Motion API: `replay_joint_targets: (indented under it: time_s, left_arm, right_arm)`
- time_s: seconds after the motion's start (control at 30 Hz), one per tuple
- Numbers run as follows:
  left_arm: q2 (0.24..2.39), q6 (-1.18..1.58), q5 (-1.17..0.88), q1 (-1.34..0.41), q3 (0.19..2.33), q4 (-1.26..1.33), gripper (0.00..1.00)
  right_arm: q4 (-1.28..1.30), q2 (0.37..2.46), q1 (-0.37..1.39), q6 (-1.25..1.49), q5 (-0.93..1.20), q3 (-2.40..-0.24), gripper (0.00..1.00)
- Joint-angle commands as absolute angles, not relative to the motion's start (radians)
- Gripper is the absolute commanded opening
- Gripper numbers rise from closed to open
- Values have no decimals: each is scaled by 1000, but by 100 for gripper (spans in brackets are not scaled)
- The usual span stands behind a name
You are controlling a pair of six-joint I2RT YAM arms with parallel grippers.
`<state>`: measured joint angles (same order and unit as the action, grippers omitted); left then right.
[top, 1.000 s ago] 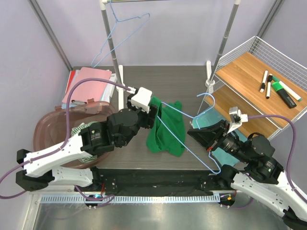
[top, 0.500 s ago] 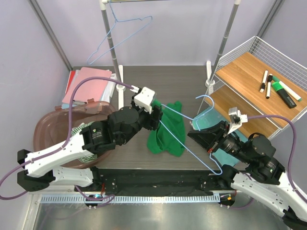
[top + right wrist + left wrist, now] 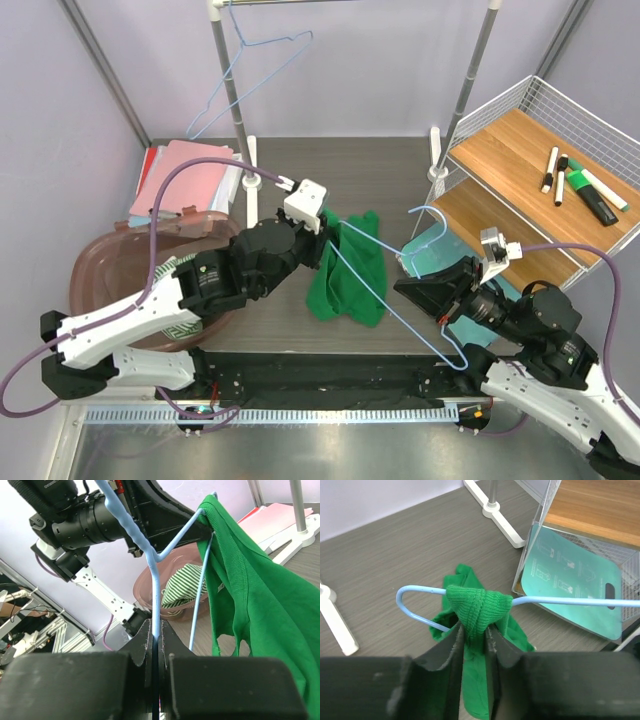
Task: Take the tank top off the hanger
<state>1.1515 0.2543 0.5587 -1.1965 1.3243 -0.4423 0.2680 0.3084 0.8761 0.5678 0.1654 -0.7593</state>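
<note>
A green tank top (image 3: 350,272) hangs by one strap from a light blue wire hanger (image 3: 385,292) held over the dark table. My left gripper (image 3: 326,233) is shut on the strap where it loops over the hanger's end; in the left wrist view the strap (image 3: 477,607) is pinched between my fingers, the hanger wire (image 3: 560,600) running right. My right gripper (image 3: 443,300) is shut on the hanger's wire. In the right wrist view the wire (image 3: 156,580) rises from the closed jaws and the top (image 3: 255,595) hangs to the right.
A brown tub (image 3: 100,285) with a striped cloth stands at left, pink folders (image 3: 185,175) behind it. A rack pole base (image 3: 248,160) and an empty blue hanger (image 3: 250,70) are at the back. A wire shelf (image 3: 530,160) with markers is at right, a teal card (image 3: 570,580) below it.
My left gripper has shifted slightly right with the strap. My right gripper has moved a little toward the front. The empty hanger on the rack swings.
</note>
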Motion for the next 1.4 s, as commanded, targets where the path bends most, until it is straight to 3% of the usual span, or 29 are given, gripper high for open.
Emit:
replay_joint_targets:
  time_s: [0.0, 0.03, 0.1, 0.4, 0.57, 0.97, 1.37]
  left_arm:
    - [1158, 245, 563, -1186, 1379, -408, 13]
    - [1161, 242, 566, -1184, 1388, -414, 4]
    - [1164, 236, 583, -1183, 1397, -423, 0]
    - [1108, 221, 597, -1109, 1423, -489, 0]
    - [1114, 181, 589, -1043, 1502, -554, 0]
    - [1256, -150, 724, -957, 2052, -528, 0]
    - [1359, -570, 781, -957, 2430, -200, 0]
  right_arm:
    - [179, 296, 879, 586, 210, -802, 1]
    - [201, 295, 877, 578, 212, -805, 1]
    - [233, 293, 879, 569, 210, -819, 1]
    - [511, 203, 879, 523, 193, -880, 1]
    - [511, 138, 879, 564, 238, -896, 1]
    - [595, 132, 879, 535, 144, -922, 1]
    - [611, 218, 879, 494, 118, -966, 1]
